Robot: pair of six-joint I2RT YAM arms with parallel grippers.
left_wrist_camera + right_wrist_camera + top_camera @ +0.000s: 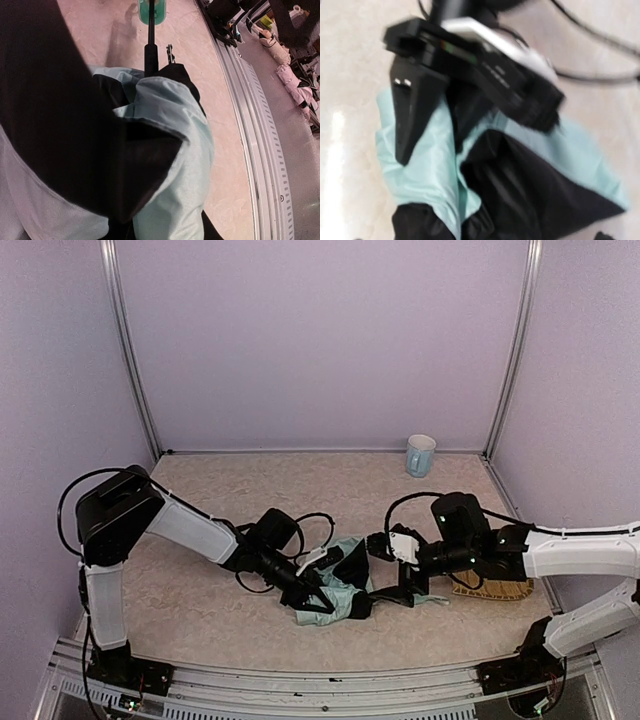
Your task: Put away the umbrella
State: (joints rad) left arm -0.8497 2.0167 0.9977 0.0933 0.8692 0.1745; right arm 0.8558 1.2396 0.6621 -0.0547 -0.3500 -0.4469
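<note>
Folding umbrella of pale mint-blue fabric with black lining (343,587) lies collapsed and crumpled on the beige speckled table top (200,500), at centre towards the near edge, between the two arms; canopy not furled, folds loose, black lining turned outward in several places; the left wrist view shows the thin black shaft (151,50) projecting from the bunched fabric to a small mint handle (152,10), partly cut off by the frame edge; left gripper (312,592) sits on the near-left side of the canopy, jaws closed on a bunch of fabric; right gripper (383,572) stands just beside the canopy's right edge, fingers spread wide, holding nothing; pale blue mug (420,455) stands upright at the far right corner, well apart; woven yellow straw mat (500,590) lies under the right arm.
</note>
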